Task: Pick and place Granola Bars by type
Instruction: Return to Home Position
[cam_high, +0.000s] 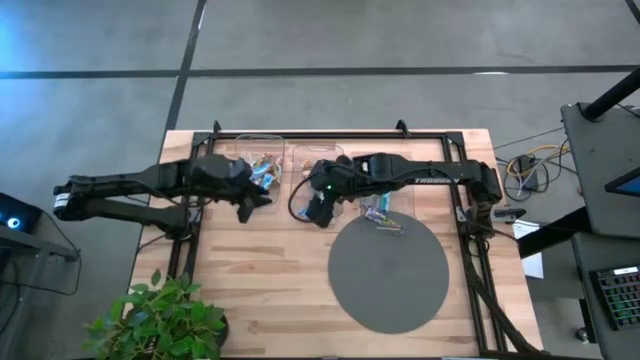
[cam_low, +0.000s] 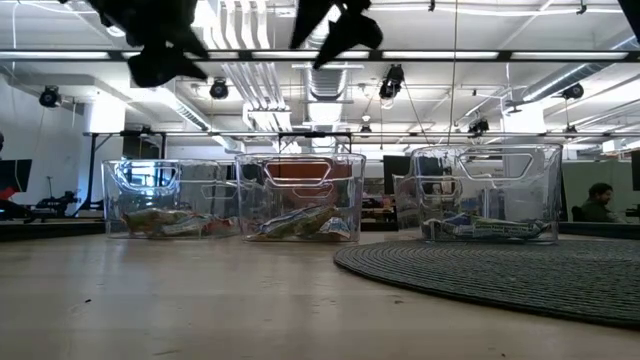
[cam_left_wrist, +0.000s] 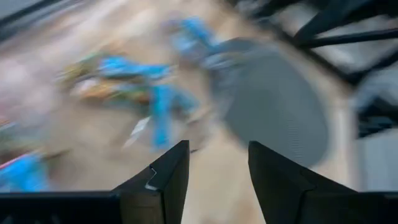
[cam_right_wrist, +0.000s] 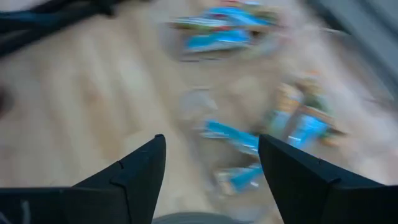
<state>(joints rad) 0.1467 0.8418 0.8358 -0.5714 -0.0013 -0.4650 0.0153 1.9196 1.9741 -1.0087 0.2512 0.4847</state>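
A: Near right: grey mat (cam_high: 390, 275). Grippers?
B: Mid-table, raised above bin height. Left gripper (cam_left_wrist: 217, 147) and right gripper (cam_right_wrist: 212, 140) both part open, nothing held.
A: Bars (cam_low: 300, 225)?
B: Far edge, lying in three clear bins (cam_low: 300, 175): left, middle, right. Wrappers mostly blue, some tan.

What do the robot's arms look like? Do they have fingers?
Both arms are black and jointed. The left arm has a white band at its base end. The right arm carries pale lettering and a small green light. The left gripper and right gripper each have two dark, wedge-shaped fingers.
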